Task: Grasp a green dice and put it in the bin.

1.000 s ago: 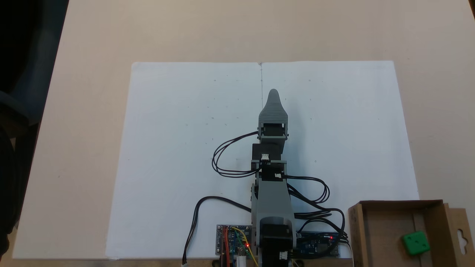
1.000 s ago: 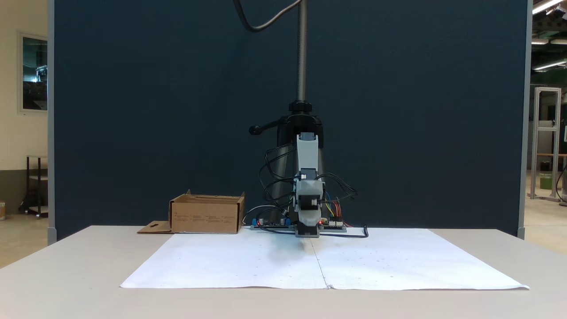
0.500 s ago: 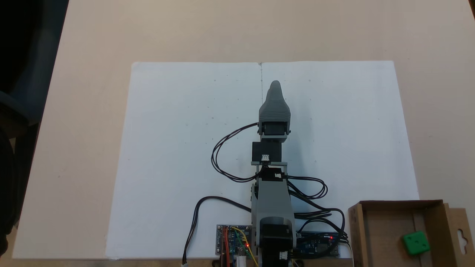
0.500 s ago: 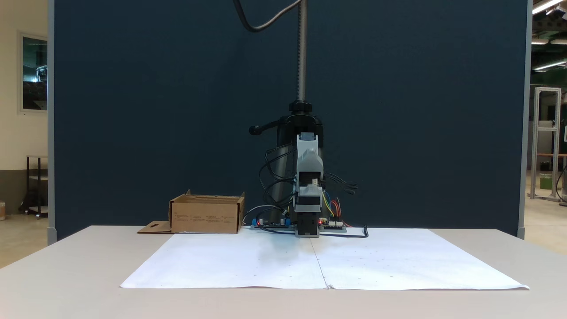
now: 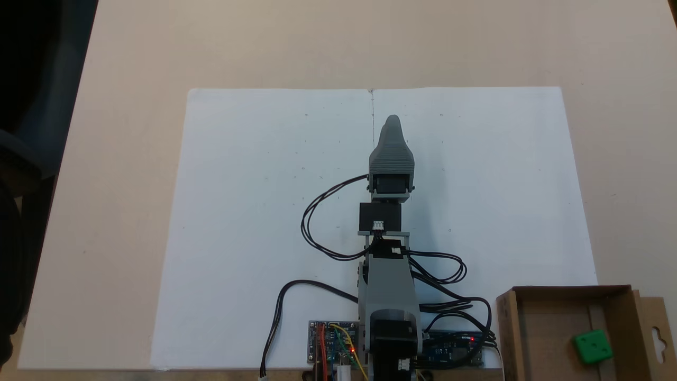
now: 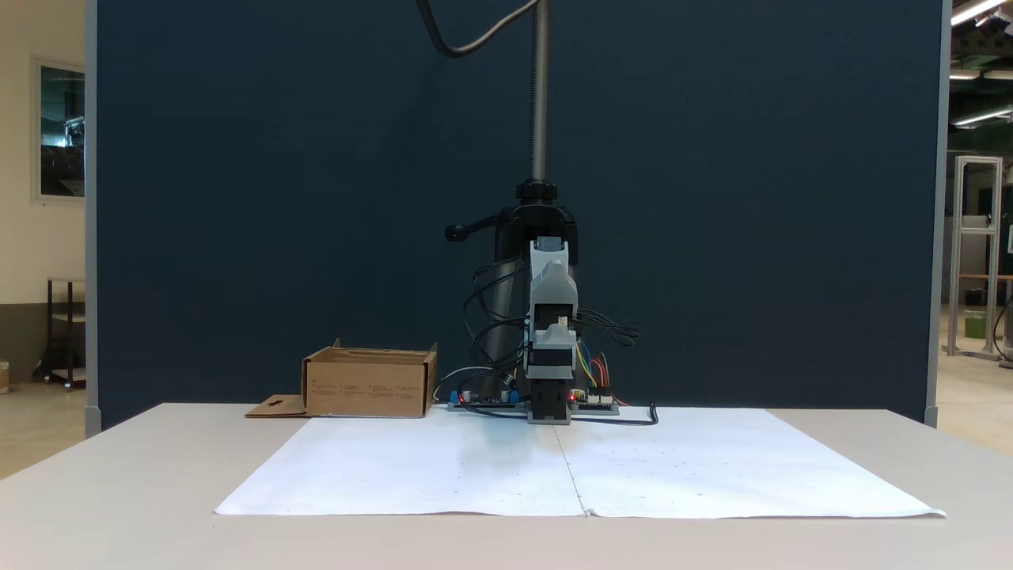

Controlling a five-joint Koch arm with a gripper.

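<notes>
The green dice (image 5: 593, 347) lies inside the bin (image 5: 560, 290), a brown cardboard box at the lower right of a fixed view, beside the arm's base. Seen from the front, the bin (image 6: 369, 384) stands left of the arm and its walls hide the dice. My gripper (image 5: 392, 120) points away from the base over the middle of the white paper, far from the bin, with nothing seen in it. Only its upper grey jaw shows from above, and it faces the front camera end-on (image 6: 552, 283), so open or shut cannot be told.
White paper sheets (image 5: 254, 211) cover the table's middle. Circuit boards (image 5: 333, 344) and black cables (image 5: 317, 222) lie around the arm's base. A camera stand pole (image 6: 540, 95) rises behind the arm before a dark blue panel. The bin's flap (image 5: 656, 333) sticks out sideways.
The gripper has lifted and reached slightly farther from the base compared with one second ago; since half a second ago it has hardly moved. The dice and bin are unmoved.
</notes>
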